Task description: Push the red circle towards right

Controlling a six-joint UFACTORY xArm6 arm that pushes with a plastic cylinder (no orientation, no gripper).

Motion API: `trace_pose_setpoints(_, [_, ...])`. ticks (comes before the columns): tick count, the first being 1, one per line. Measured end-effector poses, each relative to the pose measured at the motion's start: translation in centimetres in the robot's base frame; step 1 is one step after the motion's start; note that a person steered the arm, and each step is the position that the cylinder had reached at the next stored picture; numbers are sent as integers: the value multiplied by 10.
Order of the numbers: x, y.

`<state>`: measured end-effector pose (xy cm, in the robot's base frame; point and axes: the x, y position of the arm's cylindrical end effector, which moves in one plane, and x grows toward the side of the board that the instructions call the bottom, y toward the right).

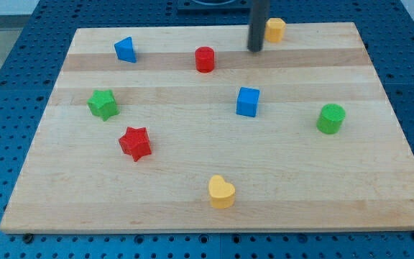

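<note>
1. A pale wooden board (207, 194) made of glued planks is seen lying on a blue perforated table surface (6, 65).
2. The straight dark rod (258, 21) is seen coming down from the view's top, and my tip (255, 50) is placed on the board near its top edge.
3. No jaws are carried by this arm, so no opening or hold can be reported; only the bare rod end is shown.
4. The red circle, a short red cylinder (205, 59), is found in the upper middle of the board, to the view's left of my tip and slightly lower, with a clear gap between them.
5. A yellow block (274, 29), whose shape cannot be made out with certainty, is seen just beside the rod on the view's right, at the top edge; whether they touch cannot be told.
6. A blue triangular block (125, 50) is set at the upper left, well apart from the red circle.
7. A blue cube (248, 101) is placed near the centre, below my tip.
8. A green star-shaped block (103, 104) is seen at the left, and a red star-shaped block (135, 143) below and to its right.
9. A green cylinder (330, 119) is seen at the view's right.
10. A yellow heart-shaped block (221, 192) is located near the bottom edge.
</note>
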<state>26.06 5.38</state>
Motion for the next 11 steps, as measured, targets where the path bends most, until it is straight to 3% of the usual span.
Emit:
trace_pose_setpoints(3, [-19, -128])
trace_pose_setpoints(4, [0, -132])
trace_pose_setpoints(5, [61, -145])
trace_pose_setpoints(9, [42, -133])
trace_pose_setpoints(11, [42, -47])
